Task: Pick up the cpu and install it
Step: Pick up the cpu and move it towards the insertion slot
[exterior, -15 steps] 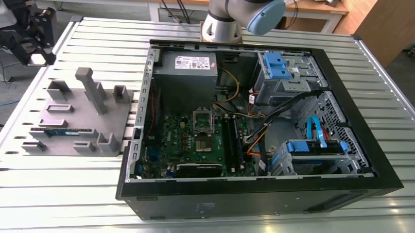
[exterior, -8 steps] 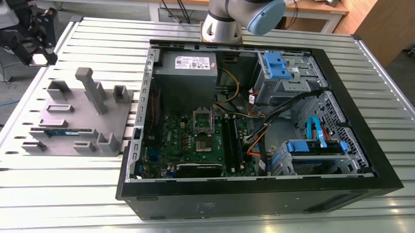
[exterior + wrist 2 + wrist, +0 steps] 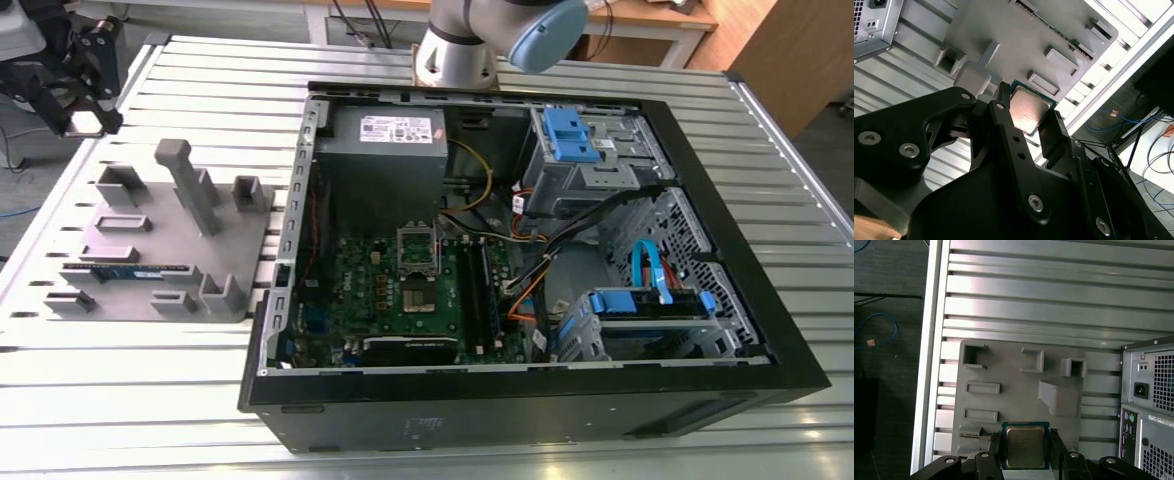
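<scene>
Gripping the cpu [image 3: 1025, 447] by two opposite edges, the gripper [image 3: 1028, 105] has its black fingers [image 3: 1056, 450] closed on the chip, so the silvery lid faces the cameras in both wrist views. Holding it by the rim makes sense: that probably keeps the fingers off the underside, which would have to meet the socket. The chip hangs above the grey holder [image 3: 1014, 390] and looks clear of its pockets, so by my reading it is lifted out but not yet installed. In the exterior view the gripper [image 3: 76, 100] sits beyond the holder's far corner, well apart from the open computer case [image 3: 534, 392] on the slatted metal table [image 3: 200, 60]. The case lies on its side with the panel off, which leaves the green motherboard [image 3: 387, 305] and its socket [image 3: 418, 250] facing up and reachable from above. The holder [image 3: 147, 230] lies just beside the case, apparently to keep parts in fixed places within short reach; a long memory stick [image 3: 127, 270] lies in one of its slots. As for writing, the chip's lid carries faint etched lines, the power supply [image 3: 380, 150] wears a white sticker, and there are small stickers on the back of the case [image 3: 1159, 417], but none of this print can be made out.
</scene>
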